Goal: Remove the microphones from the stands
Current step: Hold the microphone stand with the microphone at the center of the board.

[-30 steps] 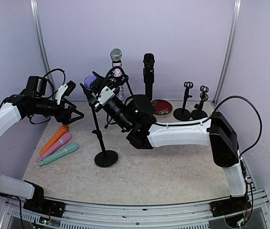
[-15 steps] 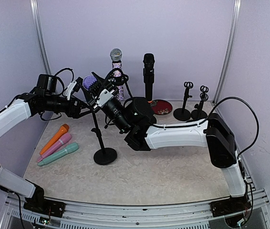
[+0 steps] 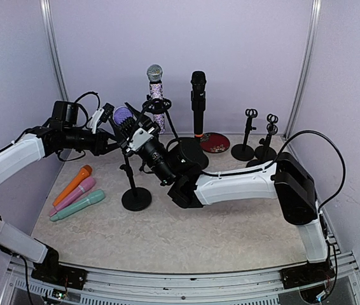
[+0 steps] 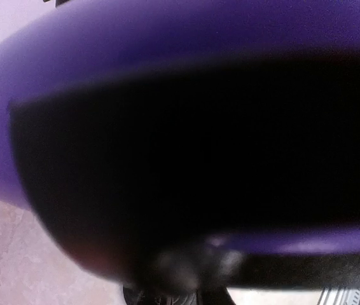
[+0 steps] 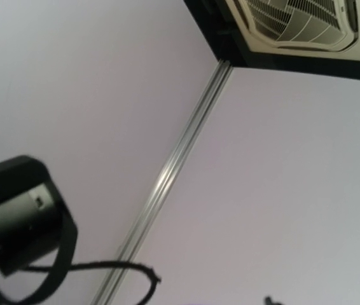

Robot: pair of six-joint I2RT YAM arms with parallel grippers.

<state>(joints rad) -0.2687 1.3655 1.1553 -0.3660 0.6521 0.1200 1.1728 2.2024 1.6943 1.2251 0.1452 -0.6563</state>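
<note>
The left hand [image 3: 107, 129] has moved in on the purple microphone [image 3: 123, 115] — still atop its stand [image 3: 135, 198], whose base slid back on the desk. Just beside it sits the right hand [image 3: 131, 128] — neither's grip can be made out.

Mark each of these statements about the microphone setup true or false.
1. At the left of the table three microphones lie flat. True.
2. The purple microphone lies on the table. False: it is up at the top of the tall stand.
3. The two small stands at the right hold microphones. False: both are empty.
4. A black microphone stands upright at the back. True.
</note>
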